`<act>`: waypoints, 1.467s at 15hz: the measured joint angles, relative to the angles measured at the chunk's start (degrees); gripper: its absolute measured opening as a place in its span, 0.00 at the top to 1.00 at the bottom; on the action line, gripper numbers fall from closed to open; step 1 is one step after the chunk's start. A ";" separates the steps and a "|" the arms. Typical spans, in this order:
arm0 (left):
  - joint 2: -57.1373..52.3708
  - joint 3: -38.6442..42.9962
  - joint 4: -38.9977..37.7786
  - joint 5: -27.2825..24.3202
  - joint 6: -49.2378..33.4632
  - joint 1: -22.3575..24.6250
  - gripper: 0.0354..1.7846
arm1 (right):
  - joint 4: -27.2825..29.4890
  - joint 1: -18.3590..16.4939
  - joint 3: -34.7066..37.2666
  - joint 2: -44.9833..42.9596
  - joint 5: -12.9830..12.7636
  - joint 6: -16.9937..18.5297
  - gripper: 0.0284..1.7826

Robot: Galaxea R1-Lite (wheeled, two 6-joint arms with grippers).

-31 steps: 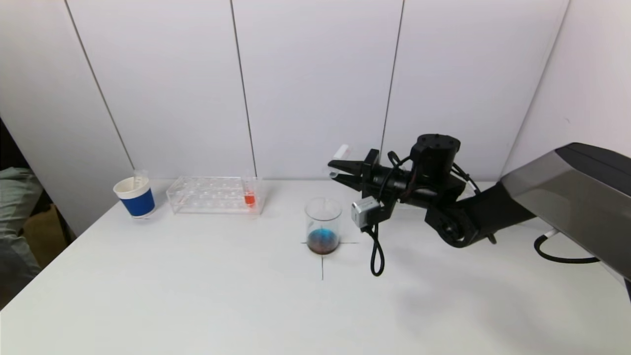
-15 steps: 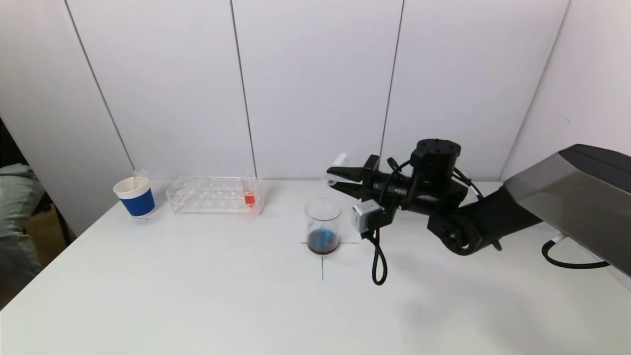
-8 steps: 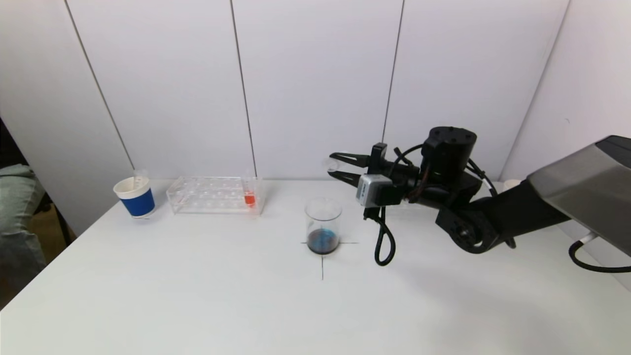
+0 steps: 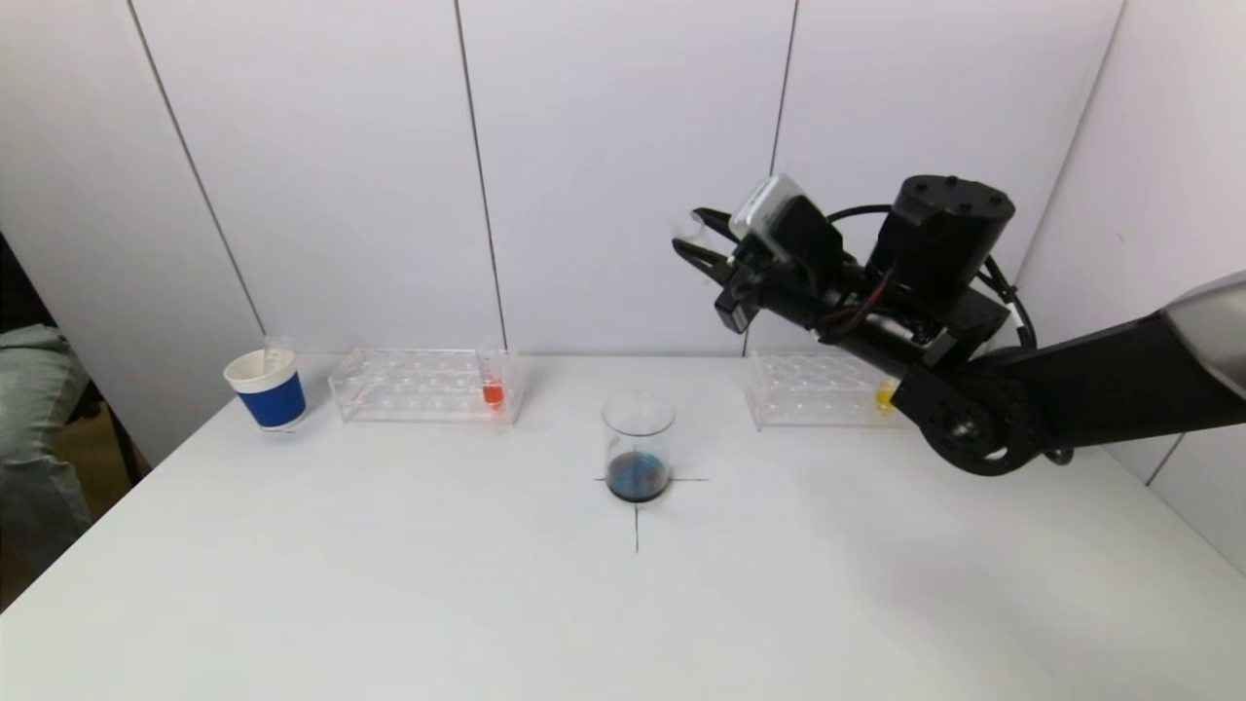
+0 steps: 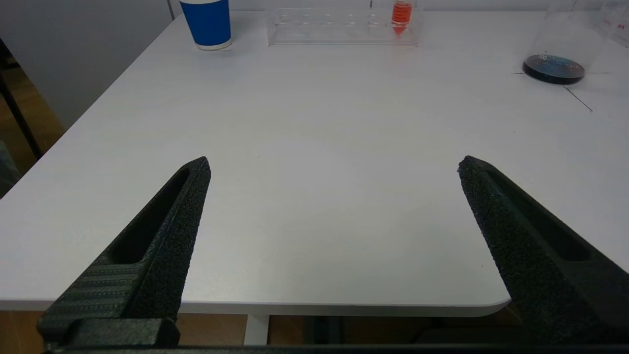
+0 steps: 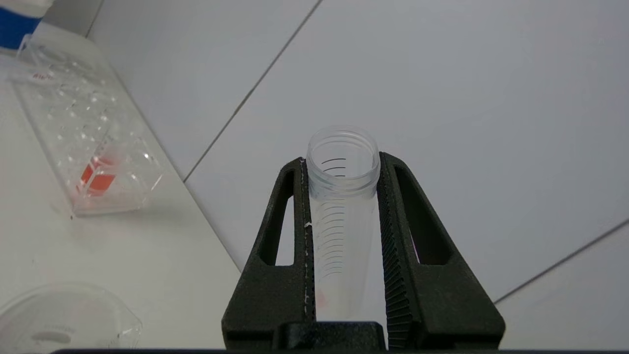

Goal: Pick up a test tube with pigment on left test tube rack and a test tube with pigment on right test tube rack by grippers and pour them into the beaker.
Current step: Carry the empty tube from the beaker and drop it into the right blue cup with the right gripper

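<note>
Now right hand (image 4: 693, 240) clamping empty test tube (image 6: 342, 196) high above beaker (image 4: 638, 446), left hand (image 5: 334, 169) spread wide, parked.

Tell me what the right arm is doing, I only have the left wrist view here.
Observer: The right gripper is raised high above the table, shut on a test tube.
Operator: My left gripper just hangs open at the table's near edge. Anything in that tube?
Observer: It looks empty apart from a faint pink trace near its bottom.
Operator: What is in the right rack?
Observer: The right rack holds one tube with yellow pigment.
</note>
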 joint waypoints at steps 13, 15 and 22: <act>0.00 0.00 0.02 0.00 0.01 0.00 0.01 | 21.80 -10.09 -15.91 -4.90 -20.02 27.23 0.76; 0.00 0.00 0.00 0.00 0.00 -0.02 0.01 | 23.30 -13.48 -17.53 -5.13 -20.08 29.28 0.76; 0.00 0.00 0.02 0.00 0.00 -0.02 0.01 | 24.33 -25.44 -17.73 -4.02 -18.68 31.43 0.76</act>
